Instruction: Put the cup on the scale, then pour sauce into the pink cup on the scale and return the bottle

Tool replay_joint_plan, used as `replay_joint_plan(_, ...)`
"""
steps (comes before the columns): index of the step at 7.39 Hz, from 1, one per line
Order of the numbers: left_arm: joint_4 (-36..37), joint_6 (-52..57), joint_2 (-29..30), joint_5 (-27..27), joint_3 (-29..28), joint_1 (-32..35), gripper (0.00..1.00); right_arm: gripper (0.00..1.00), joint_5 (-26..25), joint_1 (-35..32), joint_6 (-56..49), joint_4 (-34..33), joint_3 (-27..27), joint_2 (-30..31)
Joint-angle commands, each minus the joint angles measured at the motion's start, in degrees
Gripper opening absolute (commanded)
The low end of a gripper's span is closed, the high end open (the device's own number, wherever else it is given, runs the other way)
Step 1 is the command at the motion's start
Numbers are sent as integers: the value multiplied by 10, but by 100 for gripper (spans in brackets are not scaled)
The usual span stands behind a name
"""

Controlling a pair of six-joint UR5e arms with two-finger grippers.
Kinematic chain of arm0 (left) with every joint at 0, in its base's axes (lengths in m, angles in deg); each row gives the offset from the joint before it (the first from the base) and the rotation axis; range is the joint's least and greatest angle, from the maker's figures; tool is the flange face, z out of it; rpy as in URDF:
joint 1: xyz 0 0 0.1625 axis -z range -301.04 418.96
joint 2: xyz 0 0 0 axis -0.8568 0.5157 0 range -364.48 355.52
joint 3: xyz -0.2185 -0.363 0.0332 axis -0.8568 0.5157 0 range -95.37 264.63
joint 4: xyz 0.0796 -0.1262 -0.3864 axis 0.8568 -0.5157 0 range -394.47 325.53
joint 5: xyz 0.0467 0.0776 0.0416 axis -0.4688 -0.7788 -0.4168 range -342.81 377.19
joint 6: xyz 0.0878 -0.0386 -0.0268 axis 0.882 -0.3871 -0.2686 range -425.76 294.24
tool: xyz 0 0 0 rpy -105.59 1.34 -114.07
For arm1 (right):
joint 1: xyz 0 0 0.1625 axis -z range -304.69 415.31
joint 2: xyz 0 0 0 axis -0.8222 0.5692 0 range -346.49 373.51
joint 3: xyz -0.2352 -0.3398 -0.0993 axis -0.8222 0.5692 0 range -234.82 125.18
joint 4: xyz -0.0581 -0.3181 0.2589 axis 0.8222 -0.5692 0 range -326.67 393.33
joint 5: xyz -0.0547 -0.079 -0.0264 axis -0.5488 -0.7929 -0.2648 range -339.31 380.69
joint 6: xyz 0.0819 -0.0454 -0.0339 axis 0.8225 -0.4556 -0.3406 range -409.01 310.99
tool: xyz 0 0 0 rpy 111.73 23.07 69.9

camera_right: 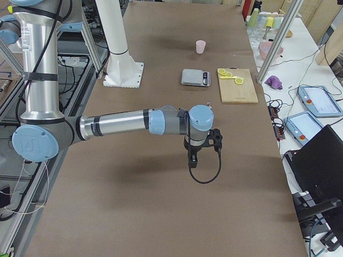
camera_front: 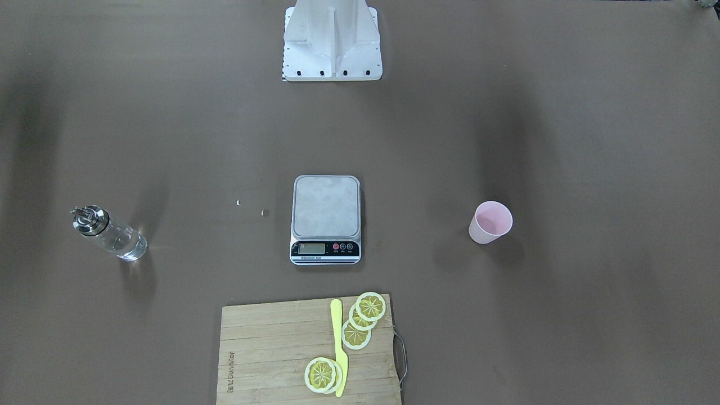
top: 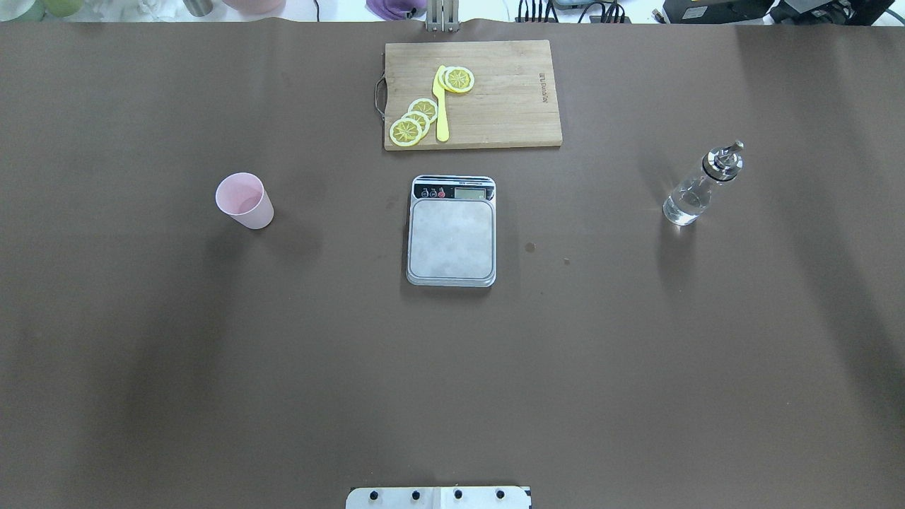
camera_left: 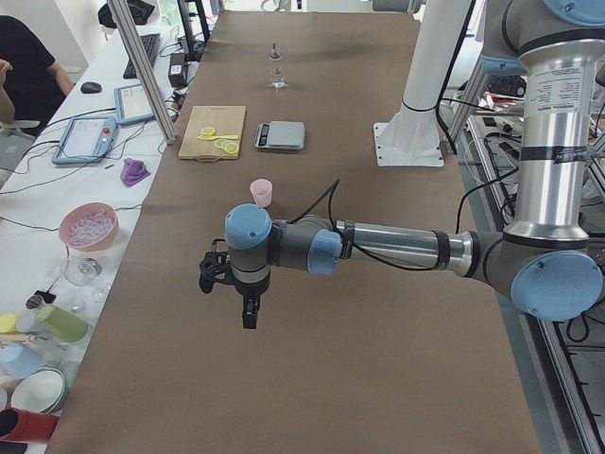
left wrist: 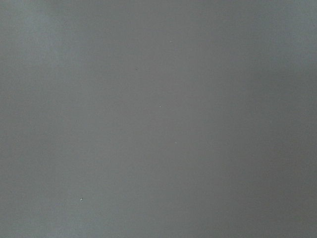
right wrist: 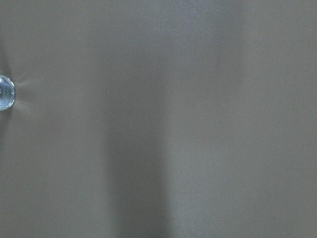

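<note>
The pale pink cup (top: 244,201) stands upright on the brown table, left of the scale in the overhead view; it also shows in the front view (camera_front: 490,222). The silver scale (top: 451,230) sits mid-table with a bare platform. The clear glass bottle (top: 701,185) with a metal spout stands to the right, clear liquid in its lower part. Its edge shows in the right wrist view (right wrist: 5,92). My left gripper (camera_left: 249,317) hangs over the table's left end, far from the cup. My right gripper (camera_right: 191,160) hangs over the right end. I cannot tell whether either is open or shut.
A wooden cutting board (top: 509,99) with lemon slices (top: 413,121) and a yellow knife (top: 441,106) lies beyond the scale. The robot's white base (camera_front: 332,42) stands in front of the scale. Bowls, cups and tablets sit on side tables beyond the table's far edge (camera_left: 90,227).
</note>
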Motion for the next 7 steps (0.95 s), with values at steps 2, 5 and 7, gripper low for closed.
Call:
replay_joint_plan(2, -59, -28, 21, -5, 10, -11, 99, 100, 1, 0, 0, -1, -1, 0)
replay_joint_plan(5, -51, -164, 122, -4, 4, -137, 99, 100, 12, 0, 19, 0, 0, 1)
replay_joint_plan(7, -50, -313, 184, -11, -8, -211, 99, 100, 12, 0, 19, 1, 1, 1)
